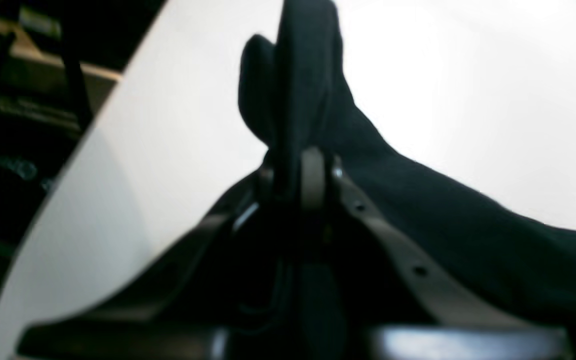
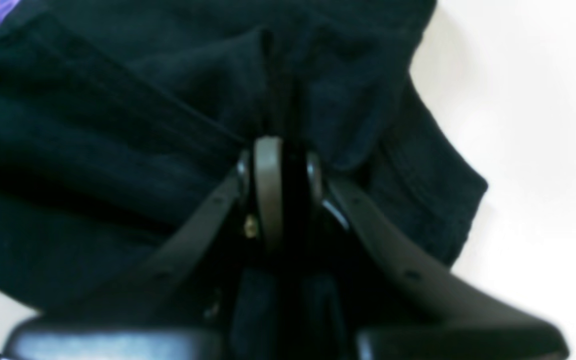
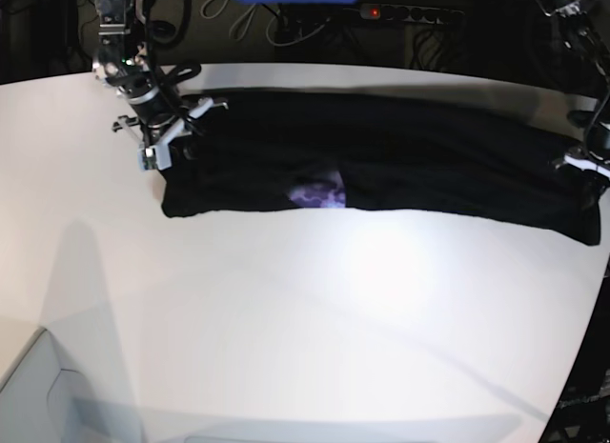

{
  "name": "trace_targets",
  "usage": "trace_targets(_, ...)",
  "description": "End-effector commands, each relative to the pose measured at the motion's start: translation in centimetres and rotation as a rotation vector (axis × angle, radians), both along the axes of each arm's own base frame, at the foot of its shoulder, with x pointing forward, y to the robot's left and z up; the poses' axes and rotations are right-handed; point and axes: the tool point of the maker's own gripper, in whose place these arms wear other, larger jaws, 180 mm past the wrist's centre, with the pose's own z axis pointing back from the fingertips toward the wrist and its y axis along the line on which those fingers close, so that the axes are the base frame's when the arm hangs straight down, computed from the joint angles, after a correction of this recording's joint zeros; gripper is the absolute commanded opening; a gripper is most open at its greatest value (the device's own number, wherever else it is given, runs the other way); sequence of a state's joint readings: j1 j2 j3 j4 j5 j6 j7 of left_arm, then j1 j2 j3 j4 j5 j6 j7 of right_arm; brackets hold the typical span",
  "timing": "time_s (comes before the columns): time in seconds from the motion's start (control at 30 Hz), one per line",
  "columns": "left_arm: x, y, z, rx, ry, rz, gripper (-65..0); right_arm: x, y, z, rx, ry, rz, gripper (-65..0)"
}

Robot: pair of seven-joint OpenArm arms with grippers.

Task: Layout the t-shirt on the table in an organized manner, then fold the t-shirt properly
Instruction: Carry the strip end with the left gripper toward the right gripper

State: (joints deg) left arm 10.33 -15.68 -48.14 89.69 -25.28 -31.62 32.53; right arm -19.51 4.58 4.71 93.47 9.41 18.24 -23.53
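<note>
Plain black cloth t-shirt (image 3: 400,167) stretched along large white table's (image 3: 305,319) far edge. Left gripper (image 1: 313,172) and right gripper (image 2: 280,165) each pinch opposite ends, likely tensioning it flat.

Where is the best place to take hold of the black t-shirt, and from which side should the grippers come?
Probably at its two far ends, from above. The t-shirt lies stretched as a long band across the table, and the left gripper and right gripper already pinch bunched cloth there.
</note>
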Motion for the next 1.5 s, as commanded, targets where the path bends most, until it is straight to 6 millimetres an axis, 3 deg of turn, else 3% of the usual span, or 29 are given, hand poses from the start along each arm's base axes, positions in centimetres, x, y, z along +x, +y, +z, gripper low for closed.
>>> trace_targets(0.0, 1.1, 0.3, 2.8, 0.038, -0.079, -0.011, -64.9, -0.4, -0.3, -0.4, -0.025, 0.030, 0.015, -56.0)
trace_targets(0.23, 1.9, -1.2, 2.3, 0.023, 0.018, -0.044, -64.9, -0.4, 0.0, -0.4, -0.019, 0.030, 0.018, -56.0)
trace_targets(0.4, 2.9, -6.6, 1.7, -0.020, 0.018, -0.142, -64.9, -0.4, 0.1, -0.4, -0.018, 0.030, 0.017, -56.0)
trace_targets(0.77, 0.8, -19.3, -2.9, -0.034, 0.147, -0.277, -64.9, 0.1, 0.1, -0.1, -0.018, 0.018, 0.017, -56.1)
trace_targets(0.93, 1.2, -24.1, -3.3, -0.057, 0.157, -0.368, -64.9, 0.1, 0.6, -0.1, -0.002, 0.018, 0.011, -56.1)
trace_targets(1.13, 1.3, -27.0, -3.5, -0.065, 0.161, -0.449, -64.9, 0.1, 0.7, -0.1, 0.002, 0.018, 0.009, -56.1)
trace_targets(1.47, 1.9, -29.4, -3.4, -0.110, 0.164, -0.439, -64.9, 0.1, 0.8, -0.1, 0.004, 0.018, 0.009, -56.1)
